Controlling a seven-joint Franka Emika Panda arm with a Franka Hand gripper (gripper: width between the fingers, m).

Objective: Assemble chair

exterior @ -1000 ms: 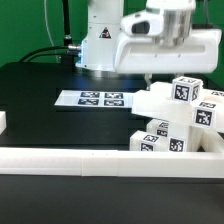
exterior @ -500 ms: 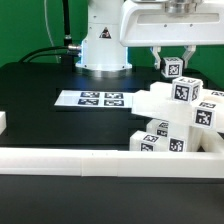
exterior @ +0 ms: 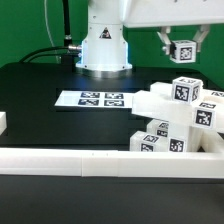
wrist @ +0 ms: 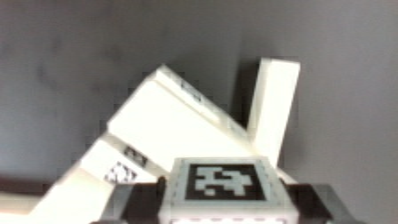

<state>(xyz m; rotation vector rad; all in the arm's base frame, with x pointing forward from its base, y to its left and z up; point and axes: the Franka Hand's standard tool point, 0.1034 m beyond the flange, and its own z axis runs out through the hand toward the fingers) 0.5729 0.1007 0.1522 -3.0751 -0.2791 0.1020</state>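
the marker board (exterior: 99, 99) lies on the table (exterior: 40, 110), chair parts (exterior: 175, 122) to the exterior view's right, border rail (exterior: 90, 160) in front.

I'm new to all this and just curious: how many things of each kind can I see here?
Robot hand: 1
Held chair part: 1
Tabletop heap of chair parts: 1, pieces too jumbled to count
White marker board: 1
White border rail: 1
Total: 5

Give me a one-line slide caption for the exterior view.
Claw holds a tagged white chair part in the air above the stacked chair parts, beside the marker board.
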